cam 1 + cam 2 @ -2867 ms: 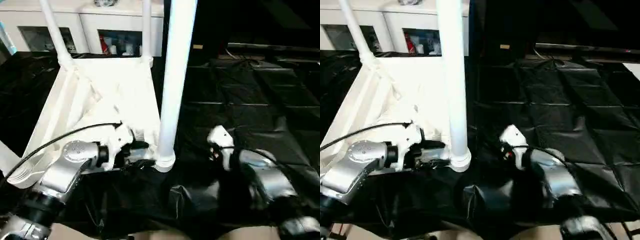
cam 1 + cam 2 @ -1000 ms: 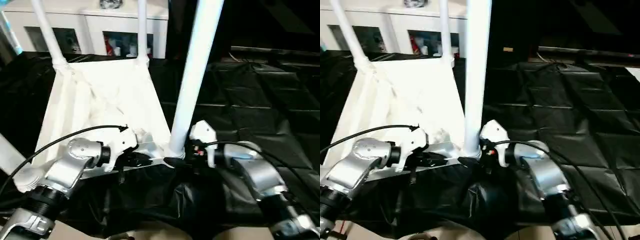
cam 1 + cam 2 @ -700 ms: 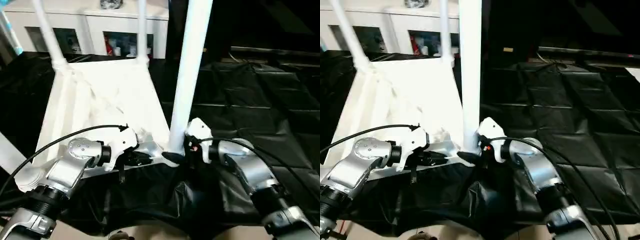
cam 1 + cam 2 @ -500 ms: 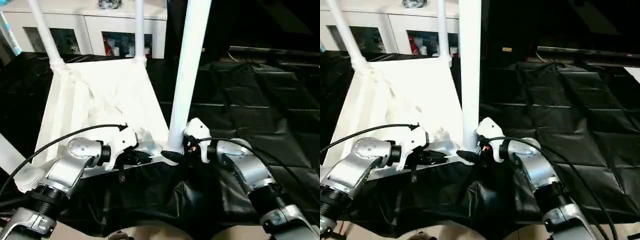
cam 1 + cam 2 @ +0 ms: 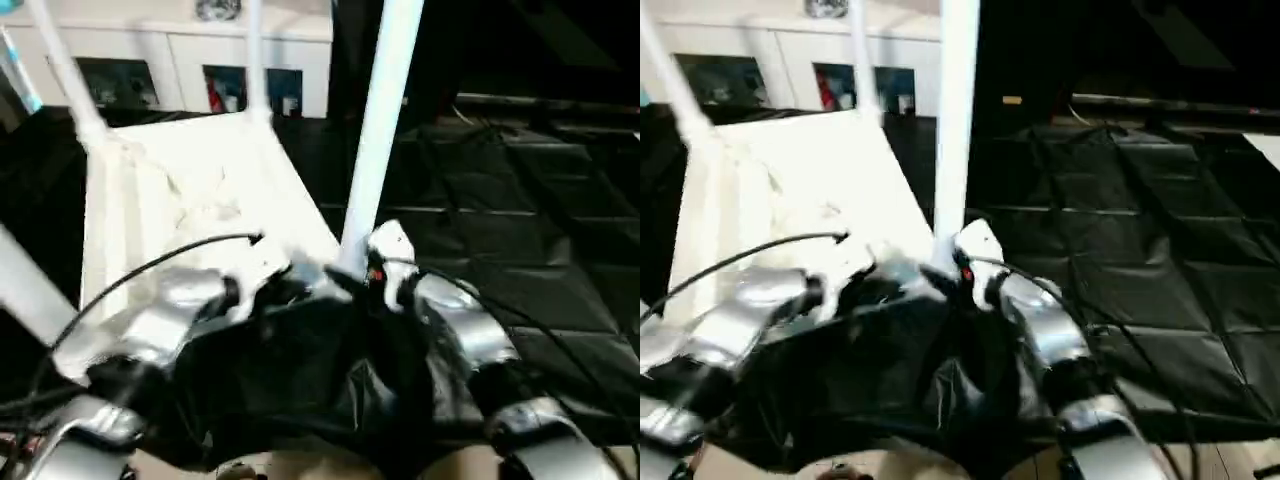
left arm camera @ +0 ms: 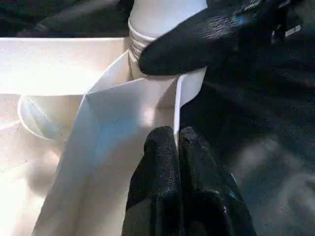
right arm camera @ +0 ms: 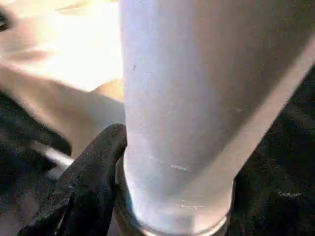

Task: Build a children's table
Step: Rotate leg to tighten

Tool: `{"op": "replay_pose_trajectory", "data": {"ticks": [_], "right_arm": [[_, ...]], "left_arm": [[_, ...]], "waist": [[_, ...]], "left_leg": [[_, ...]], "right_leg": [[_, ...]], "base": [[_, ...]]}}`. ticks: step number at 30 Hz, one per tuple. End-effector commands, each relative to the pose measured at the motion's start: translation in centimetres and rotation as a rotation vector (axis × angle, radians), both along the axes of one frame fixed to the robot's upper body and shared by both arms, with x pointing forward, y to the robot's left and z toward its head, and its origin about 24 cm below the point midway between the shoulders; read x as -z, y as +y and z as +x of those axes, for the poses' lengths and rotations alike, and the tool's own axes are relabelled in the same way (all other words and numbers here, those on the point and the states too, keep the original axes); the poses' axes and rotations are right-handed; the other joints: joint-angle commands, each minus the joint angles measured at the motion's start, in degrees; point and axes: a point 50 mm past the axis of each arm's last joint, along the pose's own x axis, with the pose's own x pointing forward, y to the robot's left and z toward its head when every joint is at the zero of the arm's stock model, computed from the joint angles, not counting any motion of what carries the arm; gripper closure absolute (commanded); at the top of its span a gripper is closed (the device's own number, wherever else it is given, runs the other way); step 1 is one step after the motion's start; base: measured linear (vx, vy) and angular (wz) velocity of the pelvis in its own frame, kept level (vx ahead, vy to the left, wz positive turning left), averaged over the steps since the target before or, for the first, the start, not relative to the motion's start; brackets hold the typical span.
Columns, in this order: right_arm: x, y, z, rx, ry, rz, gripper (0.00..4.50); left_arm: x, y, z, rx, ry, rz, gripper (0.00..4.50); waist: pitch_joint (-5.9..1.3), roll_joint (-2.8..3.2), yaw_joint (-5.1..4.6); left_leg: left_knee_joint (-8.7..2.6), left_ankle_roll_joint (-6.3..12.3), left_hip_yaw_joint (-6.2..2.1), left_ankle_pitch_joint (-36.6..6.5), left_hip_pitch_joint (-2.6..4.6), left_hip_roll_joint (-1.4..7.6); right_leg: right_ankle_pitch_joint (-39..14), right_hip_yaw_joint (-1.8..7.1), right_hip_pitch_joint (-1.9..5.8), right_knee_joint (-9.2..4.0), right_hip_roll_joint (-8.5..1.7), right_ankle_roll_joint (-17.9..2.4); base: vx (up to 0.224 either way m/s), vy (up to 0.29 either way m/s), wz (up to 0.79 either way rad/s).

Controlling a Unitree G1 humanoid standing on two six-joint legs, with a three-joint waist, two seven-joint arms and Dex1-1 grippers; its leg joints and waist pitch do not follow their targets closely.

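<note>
From my head cameras the near edge of things smeared badly, so both forearms and the front rim of the tabletop (image 5: 190, 190) read as grey streaks, and I could not pick out either pincer's fingers there. The tabletop lay underside up on the black-sheeted surface (image 5: 520, 230), tilted toward me, with its far corners carrying two thin legs (image 5: 62, 70) whose tops were cut off by the frame. The nearest leg (image 5: 378, 120) stood in the front right corner socket and also ran out of the top of the picture. Behind it all I could make out a white cabinet (image 5: 170, 50), its contents too blurred to name. The left wrist camera was clearer: the left pincer (image 6: 176, 142) was pressed together on the thin upright wall of the tabletop, just beside that corner socket (image 6: 147, 29). The right pincer (image 7: 172, 187) sat around the base of the near leg, one black finger (image 7: 93, 167) touching the tube on one side and the other at its far side, so it was clasping the leg just above the socket.
</note>
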Motion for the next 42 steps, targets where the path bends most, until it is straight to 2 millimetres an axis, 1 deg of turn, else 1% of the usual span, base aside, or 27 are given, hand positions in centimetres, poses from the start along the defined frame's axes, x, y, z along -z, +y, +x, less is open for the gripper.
{"op": "replay_pose_trajectory", "data": {"ticks": [1, 3, 4, 6, 7, 8, 9, 10, 11, 13, 14, 15, 17, 19, 21, 23, 24, 27, 28, 29, 32, 33, 35, 37, 38, 40, 42], "right_arm": [[1.4, 1.6, -0.6, 0.007, 0.071, -0.006, 1.76], [1.3, 3.4, -0.6, -0.002, 0.06, -0.023, 1.76], [0.9, 5.2, -1.0, -0.081, 0.035, -0.006, 1.76], [0.8, 5.8, -1.4, -0.137, 0.027, 0.012, 1.76], [0.7, 6.0, -1.7, -0.174, 0.038, 0.035, 1.42], [0.7, 6.0, -1.7, -0.184, 0.04, 0.046, 1.21], [0.7, 5.9, -1.7, -0.191, 0.044, 0.06, 1.05], [0.6, 5.6, -1.7, -0.198, 0.044, 0.069, 1.05], [0.5, 5.5, -1.7, -0.205, 0.044, 0.072, 0.87], [0.4, 4.9, -1.6, -0.232, 0.029, 0.058, 0.77], [0.2, 4.2, -1.5, -0.259, 0.01, 0.032, 0.67], [0.0, 3.6, -1.5, -0.289, 0.003, 0.021, 0.58], [-0.2, 2.9, -1.5, -0.335, -0.006, 0.007, 0.58], [-0.6, 1.6, -1.9, -0.429, -0.008, -0.018, 0.58], [-0.6, 1.0, -2.1, -0.467, -0.003, -0.036, 0.58], [-0.8, 0.0, -2.5, -0.53, 0.005, -0.061, 0.58], [-0.8, -0.5, -2.6, -0.552, 0.011, -0.067, 0.58], [-1.0, -1.4, -2.8, -0.59, 0.023, -0.083, 0.58], [-1.1, -1.7, -3.0, -0.607, 0.03, -0.086, 0.58], [-1.2, -2.1, -3.1, -0.631, 0.042, -0.085, 0.58], [-1.3, -2.5, -3.2, -0.641, 0.057, -0.081, 0.58], [-1.4, -2.6, -3.3, -0.644, 0.061, -0.079, 0.74], [-1.4, -2.7, -3.4, -0.657, 0.072, -0.072, 0.93], [-1.4, -2.7, -3.4, -0.663, 0.076, -0.07, 0.96], [-1.4, -2.7, -3.5, -0.667, 0.078, -0.068, 1.06], [-1.4, -2.6, -3.6, -0.672, 0.082, -0.065, 1.36], [-1.3, -2.3, -3.8, -0.677, 0.089, -0.053, 1.38]], "left_arm": [[-0.1, -0.6, 0.9, -0.111, -0.029, -0.014, 4.5], [-0.2, -1.8, 1.3, -0.121, -0.039, -0.015, 4.5], [-0.4, -3.2, 1.3, -0.097, -0.049, -0.04, 4.5], [-0.5, -3.9, 1.1, -0.065, -0.051, -0.055, 4.5], [-0.5, -4.2, 0.9, -0.036, -0.052, -0.061, 4.5], [-0.5, -4.3, 0.7, -0.009, -0.048, -0.066, 4.5], [-0.4, -4.3, 0.4, 0.014, -0.038, -0.071, 4.5], [-0.3, -4.1, 0.1, 0.041, -0.028, -0.076, 4.5], [-0.3, -4.0, 0.0, 0.055, -0.026, -0.077, 4.5], [-0.1, -3.6, -0.6, 0.093, -0.013, -0.075, 4.5], [0.0, -3.0, -1.0, 0.125, -0.006, -0.064, 4.5], [0.1, -2.5, -1.2, 0.146, -0.002, -0.057, 4.5], [0.1, -2.0, -1.5, 0.167, 0.002, -0.05, 4.5], [-0.1, -1.2, -1.8, 0.196, 0.013, -0.054, 4.5], [-0.2, -0.9, -2.0, 0.212, 0.017, -0.056, 4.5], [-0.4, -0.3, -2.5, 0.252, 0.036, -0.072, 4.5], [-0.5, -0.1, -2.7, 0.269, 0.05, -0.078, 4.5], [-0.6, 0.6, -3.2, 0.315, 0.083, -0.081, 4.5], [-0.6, 0.8, -3.4, 0.325, 0.089, -0.079, 4.5], [-0.5, 1.2, -3.5, 0.338, 0.101, -0.067, 4.5], [-0.4, 1.7, -3.7, 0.347, 0.113, -0.049, 4.5], [-0.4, 1.8, -3.7, 0.35, 0.117, -0.047, 4.5], [-0.4, 2.0, -3.8, 0.354, 0.124, -0.046, 4.5], [-0.4, 2.1, -3.8, 0.355, 0.127, -0.046, 4.5], [-0.4, 2.1, -3.9, 0.357, 0.128, -0.046, 4.5], [-0.4, 2.2, -3.9, 0.36, 0.135, -0.047, 4.5], [-0.4, 2.1, -4.1, 0.362, 0.146, -0.061, 4.5]], "waist": [[-3.51, 0.04, -0.11], [-3.61, -0.04, -0.1], [-3.63, -0.08, -0.02], [-3.66, -0.14, 0.11], [-3.65, -0.32, 0.09], [-3.65, -0.18, 0.16], [-3.64, -0.16, 0.15], [-3.65, -0.07, 0.16], [-3.69, -0.12, 0.11], [-3.74, -0.15, 0.08], [-3.85, -0.01, 0.04], [-3.83, -0.06, -0.01], [-3.83, -0.06, 0.03], [-3.83, -0.03, 0.21], [-3.78, -0.02, 0.27], [-3.79, -0.02, 0.53], [-3.71, -0.05, 0.54], [-3.63, -0.06, 0.76], [-3.61, -0.32, 0.8], [-3.57, -0.15, 0.81], [-3.63, -0.17, 0.84], [-3.61, -0.12, 0.82], [-3.62, -0.23, 0.83], [-3.67, -0.25, 0.88], [-3.68, -0.22, 0.9], [-3.61, -0.25, 0.9], [-3.63, -0.23, 0.93]], "left_leg": [[-4.17, -1.3, -2.09, -12.77, 0.8, 3.41], [-4.09, -1.26, -2.03, -12.33, 0.74, 3.37], [-4.05, -0.86, -2.0, -11.92, 0.58, 3.33], [-4.0, -0.26, -1.99, -11.22, 0.52, 3.41], [-4.05, 0.19, -1.99, -11.08, 0.42, 3.4], [-4.06, 0.41, -2.0, -11.14, 0.44, 3.44], [-4.08, 0.48, -2.01, -11.16, 0.4, 3.44], [-4.07, 0.61, -2.02, -11.32, 0.38, 3.47], [-4.11, 0.89, -2.04, -11.12, 0.33, 3.56], [-4.09, 1.04, -2.04, -10.76, 0.27, 3.5], [-4.03, 1.4, -2.01, -10.14, 0.09, 3.48], [-4.03, 1.53, -2.02, -10.0, 0.02, 3.51], [-3.95, 2.12, -1.92, -9.65, 0.15, 3.48], [-3.91, 2.36, -1.9, -9.48, 0.21, 3.55], [-3.96, 2.55, -1.82, -9.42, 0.3, 3.64], [-3.91, 2.69, -1.79, -9.38, 0.21, 3.68], [-3.94, 2.81, -1.76, -9.49, 0.21, 3.71], [-4.0, 2.75, -1.74, -10.0, 0.22, 3.67], [-4.04, 2.62, -1.81, -10.23, 0.25, 3.7], [-4.05, 2.47, -1.77, -10.47, 0.33, 3.73], [-4.06, 2.31, -1.81, -10.15, 0.3, 3.78], [-4.06, 2.24, -1.84, -10.19, 0.29, 3.73], [-4.06, 2.18, -1.82, -10.11, 0.34, 3.7], [-4.02, 2.23, -1.81, -9.54, 0.27, 3.7], [-3.98, 2.36, -1.76, -9.22, 0.26, 3.69], [-4.03, 2.31, -1.78, -9.57, 0.26, 3.7], [-4.05, 2.1, -1.82, -9.68, 0.31, 3.78]], "right_leg": [[-17.78, 3.67, 1.46, -5.54, -5.98, -9.51], [-16.3, 3.68, 1.55, -5.43, -5.96, -9.7], [-15.5, 3.69, 1.69, -5.4, -6.04, -9.67], [-14.16, 3.7, 1.72, -5.31, -6.04, -9.55], [-13.72, 3.65, 1.82, -5.23, -5.95, -9.58], [-13.81, 3.66, 1.77, -5.21, -5.98, -9.59], [-13.94, 3.66, 1.81, -5.25, -6.04, -9.6], [-14.03, 3.66, 1.84, -5.28, -6.06, -9.59], [-13.22, 3.68, 1.86, -5.18, -6.03, -9.69], [-12.5, 3.62, 1.92, -5.06, -5.98, -9.95], [-11.44, 3.6, 2.1, -4.93, -6.0, -10.12], [-11.06, 3.59, 2.13, -4.88, -5.96, -10.18], [-10.42, 3.59, 2.06, -4.88, -5.8, -10.37], [-10.21, 3.6, 2.07, -4.88, -5.84, -10.4], [-9.39, 3.59, 1.91, -4.77, -5.69, -10.96], [-9.45, 3.51, 2.05, -4.67, -5.69, -11.2], [-9.67, 3.54, 1.99, -4.76, -5.68, -11.16], [-11.15, 3.55, 1.89, -4.91, -5.7, -11.04], [-12.08, 3.52, 1.96, -4.9, -5.73, -10.89], [-12.62, 3.56, 1.8, -4.99, -5.73, -10.81], [-12.4, 3.56, 1.82, -4.92, -5.72, -10.79], [-12.28, 3.54, 1.81, -4.91, -5.69, -10.86], [-11.9, 3.55, 1.84, -4.9, -5.71, -11.05], [-11.31, 3.55, 1.93, -4.8, -5.72, -11.16], [-10.6, 3.54, 1.87, -4.76, -5.72, -11.42], [-11.08, 3.51, 1.86, -4.82, -5.7, -11.37], [-11.5, 3.54, 1.87, -4.83, -5.81, -11.27]], "base": [[0.0, 0.0, 0.0], [0.0, 0.0, 0.0], [0.0, 0.0, 0.0], [0.0, 0.0, 0.0], [0.0, 0.0, 0.0], [0.0, 0.0, 0.0], [0.0, 0.0, 0.0], [0.0, 0.0, 0.0], [0.0, 0.0, 0.0], [0.0, 0.0, 0.0], [0.0, 0.0, 0.0], [0.0, 0.0, 0.0], [0.0, 0.0, 0.0], [0.0, 0.0, 0.0], [0.0, 0.0, 0.0], [0.0, 0.0, 0.0], [0.0, 0.0, 0.0], [0.0, 0.0, 0.0], [0.0, 0.0, 0.0], [0.0, 0.0, 0.0], [0.0, 0.0, 0.0], [0.0, 0.0, 0.0], [0.0, 0.0, 0.0], [0.0, 0.0, 0.0], [0.0, 0.0, 0.0], [0.0, 0.0, 0.0], [0.0, 0.0, 0.0]]}}
